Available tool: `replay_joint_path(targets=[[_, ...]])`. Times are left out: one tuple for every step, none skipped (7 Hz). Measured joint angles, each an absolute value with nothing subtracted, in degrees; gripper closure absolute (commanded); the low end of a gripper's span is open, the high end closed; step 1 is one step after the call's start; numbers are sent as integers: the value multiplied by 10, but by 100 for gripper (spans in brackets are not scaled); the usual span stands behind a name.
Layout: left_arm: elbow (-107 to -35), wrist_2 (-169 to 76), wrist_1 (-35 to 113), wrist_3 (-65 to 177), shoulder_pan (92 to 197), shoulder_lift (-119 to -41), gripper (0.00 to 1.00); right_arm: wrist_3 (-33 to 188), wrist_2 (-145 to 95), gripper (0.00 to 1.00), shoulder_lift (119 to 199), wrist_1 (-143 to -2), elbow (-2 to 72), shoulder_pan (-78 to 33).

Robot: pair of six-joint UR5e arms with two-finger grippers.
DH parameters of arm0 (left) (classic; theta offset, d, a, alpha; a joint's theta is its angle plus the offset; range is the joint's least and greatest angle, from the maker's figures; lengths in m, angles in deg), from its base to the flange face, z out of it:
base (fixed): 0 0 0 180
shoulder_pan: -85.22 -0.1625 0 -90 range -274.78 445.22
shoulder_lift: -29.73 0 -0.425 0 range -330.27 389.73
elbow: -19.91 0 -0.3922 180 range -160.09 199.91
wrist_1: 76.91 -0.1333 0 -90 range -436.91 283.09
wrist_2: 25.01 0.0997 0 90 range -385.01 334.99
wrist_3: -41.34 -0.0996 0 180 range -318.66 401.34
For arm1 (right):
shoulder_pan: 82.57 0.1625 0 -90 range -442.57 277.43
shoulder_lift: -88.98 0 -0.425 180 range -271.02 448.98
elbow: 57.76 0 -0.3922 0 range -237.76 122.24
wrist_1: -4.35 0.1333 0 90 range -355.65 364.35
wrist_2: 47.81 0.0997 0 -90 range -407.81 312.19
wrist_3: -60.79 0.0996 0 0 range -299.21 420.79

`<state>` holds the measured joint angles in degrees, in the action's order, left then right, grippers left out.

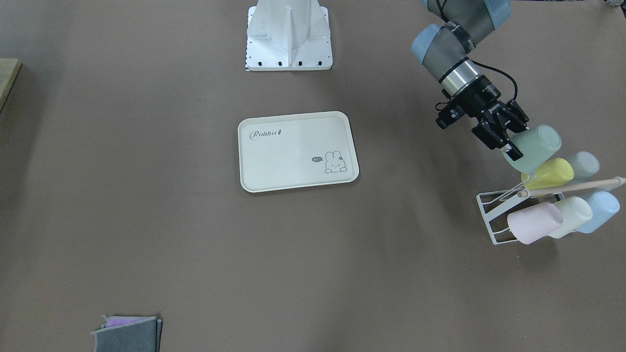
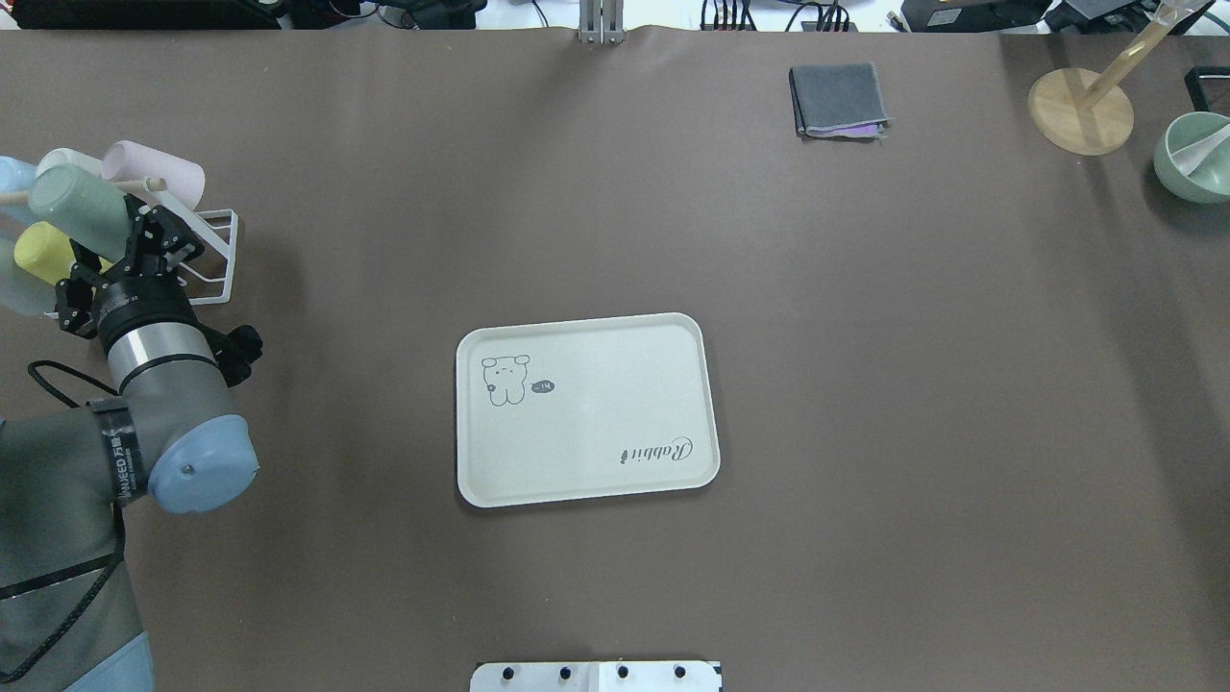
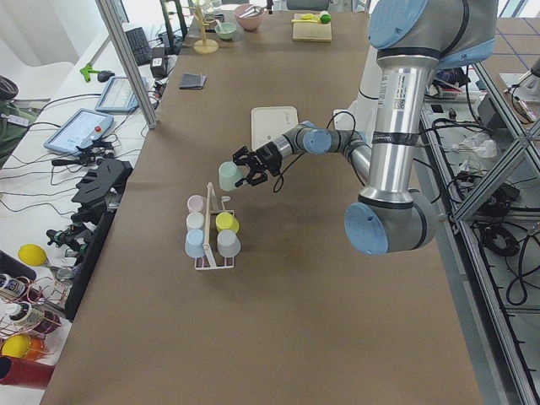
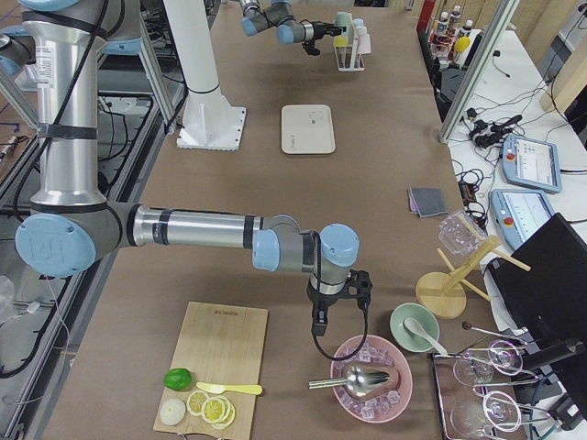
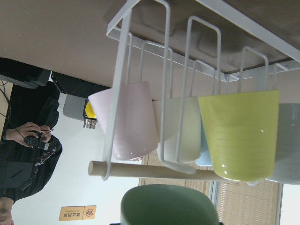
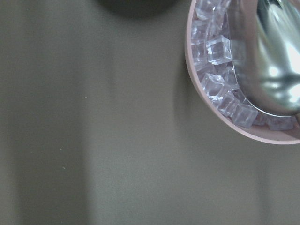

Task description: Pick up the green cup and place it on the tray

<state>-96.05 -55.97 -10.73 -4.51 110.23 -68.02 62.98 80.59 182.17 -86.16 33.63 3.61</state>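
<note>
Item: green cup (image 1: 535,146), a plain matte mint-green plastic tumbler, handleless and slightly tapered. It is held upside down in the air at the end of the counter (image 1: 146,195) on the robot's left, just over the rack and well apart from the tray. Left tool (image 1: 506,139): black, two-fingered, clamped across the cup's rim end. Tray (image 1: 293,156): cream, rectangular, with rounded corners and a raised rim, printed with "Rabbit" script and a bunny drawing, lying flat mid-counter with nothing on it. Rack (image 1: 491,220): thin white wire with a pale wooden dowel handle (image 1: 577,187), carrying pastel tumblers on its prongs: yellow cup (image 1: 550,173), pink cup (image 1: 533,222), pale whitish-green cup (image 1: 572,215), light blue cup (image 1: 601,210), grey-blue cup (image 1: 584,165). Right tool (image 4: 323,321): hanging beside a pink bowl (image 6: 225,123) of clear ice cubes (image 6: 218,49) with a shiny metal scoop (image 6: 276,56); it is open. Counter covering: brown, matte, smooth.
</note>
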Motion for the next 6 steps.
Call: replay_joint_path(targets=[[-973,-566,-106,-56,1103,-701,41,630,806,0,1822,-862,336,36],[-987,-583,-103,-61,1103,-726,41,630,806,0,1821,-862,336,36],[-997,-605,-93,-62,1104,-760,41,631,806,0,1821,-862,336,36],[-1006,-628,-70,-63,1104,-787,41,631,806,0,1821,-862,335,36],[-1014,-652,-32,-63,1104,-799,49,631,806,0,1822,-862,334,36],[-1016,-672,20,-63,1105,-804,49,631,806,0,1822,-862,333,36]])
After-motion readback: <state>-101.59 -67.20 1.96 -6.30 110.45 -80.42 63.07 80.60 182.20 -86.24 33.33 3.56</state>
